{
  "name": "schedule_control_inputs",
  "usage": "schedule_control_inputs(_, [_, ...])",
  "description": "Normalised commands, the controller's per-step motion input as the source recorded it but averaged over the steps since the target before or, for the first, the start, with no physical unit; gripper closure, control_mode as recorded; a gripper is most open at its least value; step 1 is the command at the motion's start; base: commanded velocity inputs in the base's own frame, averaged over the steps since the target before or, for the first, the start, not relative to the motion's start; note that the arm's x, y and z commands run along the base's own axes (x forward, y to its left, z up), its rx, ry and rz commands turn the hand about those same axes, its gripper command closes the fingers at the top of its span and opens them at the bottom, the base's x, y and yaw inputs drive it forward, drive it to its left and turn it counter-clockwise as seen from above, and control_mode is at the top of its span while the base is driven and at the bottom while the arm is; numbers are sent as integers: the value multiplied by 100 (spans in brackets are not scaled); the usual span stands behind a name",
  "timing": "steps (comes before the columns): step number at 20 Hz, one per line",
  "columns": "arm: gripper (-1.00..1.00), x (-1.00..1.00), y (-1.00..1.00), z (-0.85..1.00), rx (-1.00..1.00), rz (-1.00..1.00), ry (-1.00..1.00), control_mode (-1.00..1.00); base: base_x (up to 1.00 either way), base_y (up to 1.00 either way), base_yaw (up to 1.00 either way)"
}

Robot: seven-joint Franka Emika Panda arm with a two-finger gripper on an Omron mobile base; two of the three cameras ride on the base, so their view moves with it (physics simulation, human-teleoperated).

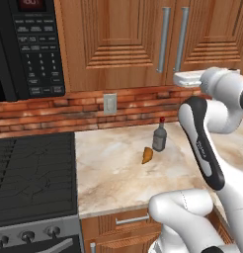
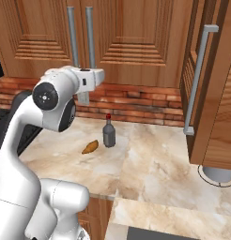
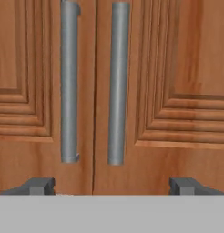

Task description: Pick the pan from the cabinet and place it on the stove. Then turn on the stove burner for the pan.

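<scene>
Hand view shows the gripper [image 3: 112, 185] with its fingers spread wide and holding nothing, facing the closed cabinet [image 3: 168, 68]; two silver handles [image 3: 117, 82] stand at 12 o'clock. Left base view shows the stove [image 1: 34, 173] at 8 o'clock.

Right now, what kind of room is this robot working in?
A home kitchen, rendered in simulation. A black gas stove sits beside a marble-look counter, a microwave hangs above it, and wooden upper cabinet doors line the brick-backed wall.
</scene>
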Motion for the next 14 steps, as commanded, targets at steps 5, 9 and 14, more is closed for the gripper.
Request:
schedule_control_inputs(5, [-100, 8, 0, 35, 1, 0, -16, -100, 0, 0, 0])
schedule_control_inputs(9, [-100, 5, 0, 1, 2, 0, -9, -100, 0, 0, 0])
schedule_control_inputs(14, [-100, 13, 0, 0, 0, 0, -1, -100, 0, 0, 0])
